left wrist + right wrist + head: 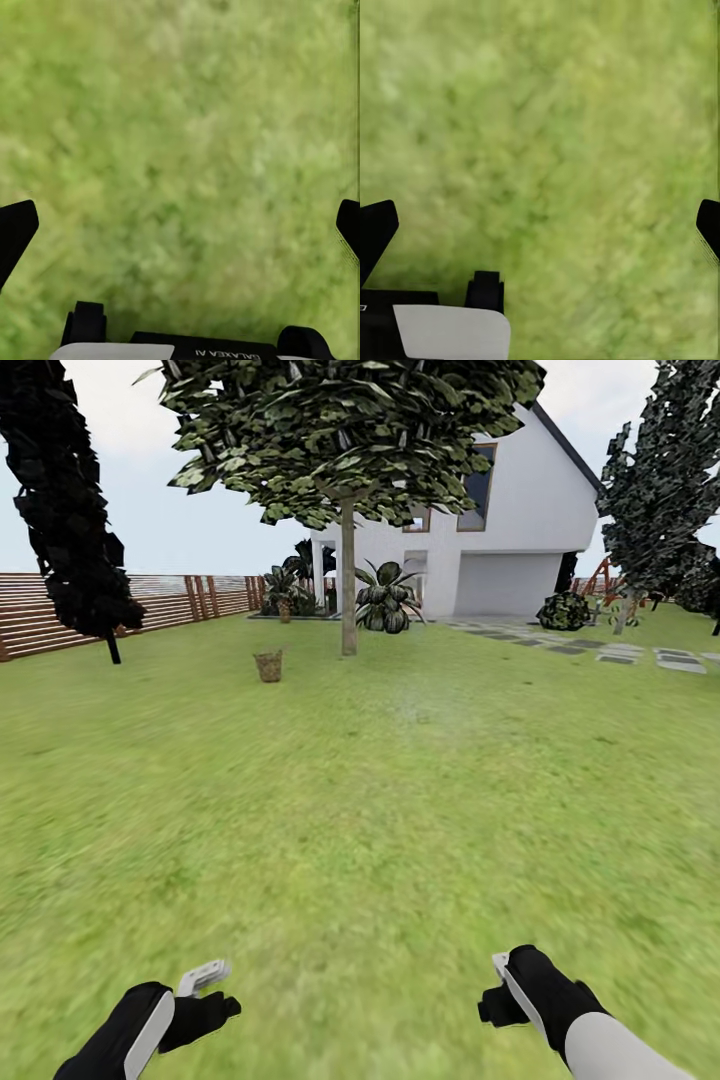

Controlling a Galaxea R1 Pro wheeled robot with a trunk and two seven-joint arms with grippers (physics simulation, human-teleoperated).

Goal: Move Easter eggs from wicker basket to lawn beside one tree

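Note:
The wicker basket (268,665) stands small and far off on the lawn (400,810), left of centre in the head view. At this distance I cannot make out any Easter eggs in it. Just right of the basket rises a tree (348,580) with a straight grey-brown trunk and a mottled green canopy. My left gripper (211,992) and right gripper (497,988) hang low over the near grass, far from the basket. In the wrist views the left gripper (180,225) and right gripper (540,225) have their fingers spread wide, with only grass between them.
A brown slat fence (150,605) runs along the left. A near-black thin-trunked tree (70,530) stands at the left and another dark tree (655,490) at the right. The white house (520,530), spiky plants (388,600) and grey stepping stones (620,653) lie behind.

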